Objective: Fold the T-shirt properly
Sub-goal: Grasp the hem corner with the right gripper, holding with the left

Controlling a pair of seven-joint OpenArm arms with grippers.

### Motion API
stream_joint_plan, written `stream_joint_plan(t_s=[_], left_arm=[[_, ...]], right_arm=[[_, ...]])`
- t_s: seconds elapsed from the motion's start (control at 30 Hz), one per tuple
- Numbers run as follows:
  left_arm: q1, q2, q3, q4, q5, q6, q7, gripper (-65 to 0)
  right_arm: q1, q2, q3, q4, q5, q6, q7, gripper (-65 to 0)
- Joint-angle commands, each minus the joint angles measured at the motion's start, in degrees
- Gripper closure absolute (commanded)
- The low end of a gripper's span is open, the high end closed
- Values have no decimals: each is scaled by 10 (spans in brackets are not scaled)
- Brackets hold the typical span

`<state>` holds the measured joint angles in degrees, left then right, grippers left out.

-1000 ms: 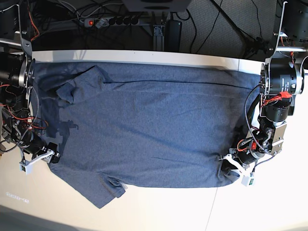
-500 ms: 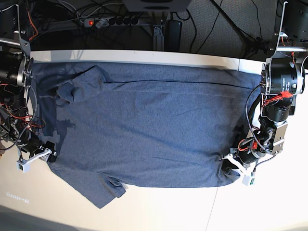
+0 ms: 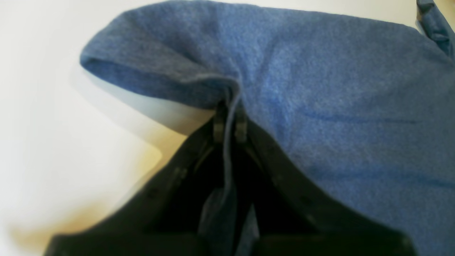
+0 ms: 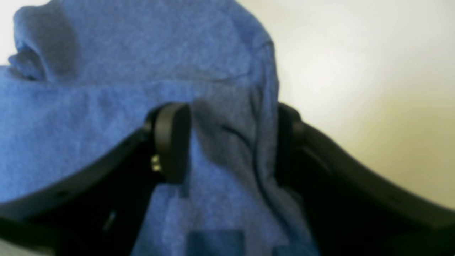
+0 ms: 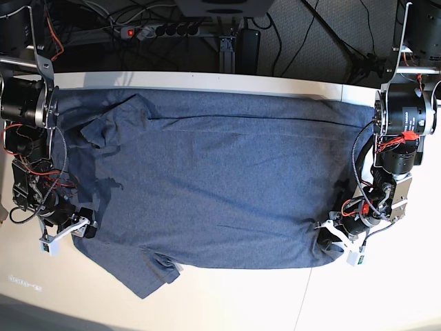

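Note:
The blue-grey T-shirt [image 5: 207, 179] lies spread on the white table [image 5: 241, 296], plain side up, no lettering showing. One sleeve [image 5: 148, 276] sticks out toward the front; the other [image 5: 114, 121] lies folded over the body. My left gripper [image 5: 328, 241] is at the shirt's right front corner. In the left wrist view this gripper [image 3: 230, 122] is shut on a raised fold of the cloth [image 3: 337, 89]. At the shirt's left edge, my right gripper [image 5: 81, 227] stands open. In the right wrist view the gripper [image 4: 227, 142] has bunched cloth [image 4: 106, 89] between its wide-apart fingers [image 4: 170, 142].
A power strip [image 5: 158, 30] and loose cables lie on the dark floor beyond the table's far edge [image 5: 207, 79]. Both arm bases flank the table, at left [image 5: 24, 103] and right [image 5: 406, 114]. Bare tabletop shows in front of the shirt.
My right gripper has shifted rightward and slightly forward along the shirt's left edge, nudging that edge inward. The left gripper has held still, shut on its corner.

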<state>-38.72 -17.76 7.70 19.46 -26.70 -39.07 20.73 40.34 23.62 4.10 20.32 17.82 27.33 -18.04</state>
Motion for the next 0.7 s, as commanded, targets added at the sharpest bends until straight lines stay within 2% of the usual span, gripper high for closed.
stream_joint_plan(t_s=[0.0, 0.3, 0.67], left_arm=[[-5, -5, 2, 0, 19, -9, 31, 0], [-5, -5, 2, 0, 19, -9, 31, 0], [-5, -5, 2, 0, 21, -9, 36, 0]], right_arm=[[7, 3, 0, 1, -13, 19, -25, -354], [8, 3, -1, 1, -15, 31, -14, -354], [8, 0, -1, 1, -24, 31, -7, -354]])
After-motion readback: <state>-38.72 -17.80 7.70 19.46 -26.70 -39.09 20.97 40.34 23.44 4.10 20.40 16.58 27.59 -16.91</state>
